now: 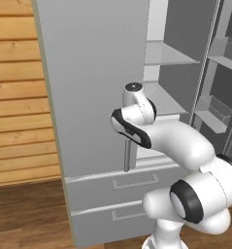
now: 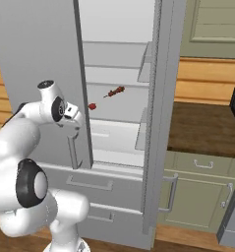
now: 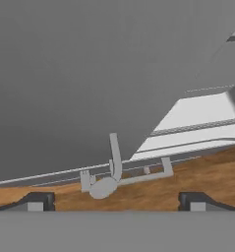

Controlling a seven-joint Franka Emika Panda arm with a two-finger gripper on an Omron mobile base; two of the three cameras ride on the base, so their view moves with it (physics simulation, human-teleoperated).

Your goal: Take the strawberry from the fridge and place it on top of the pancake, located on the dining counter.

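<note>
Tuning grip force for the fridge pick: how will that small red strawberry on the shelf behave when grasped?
The strawberry looks small and rounded, so it may roll on the flat white shelf if nudged. It is probably light, needing little force. It is likely soft, so a hard squeeze could bruise it. The pincer is outside the fridge, by the closed door; its fingertips look spread.

A wall of horizontal honey-coloured wood planks point(image 1: 15, 92) runs along the far left of the room, above a dark brown wood-grain floor point(image 1: 27, 214). To the right, pale green panelled base cabinets point(image 2: 197, 192) with slim bar pulls carry a dark brown counter top point(image 2: 202, 128). Above it sits the same planking, then a pale green upper cabinet point(image 2: 215, 24). The light is even and soft.
</note>
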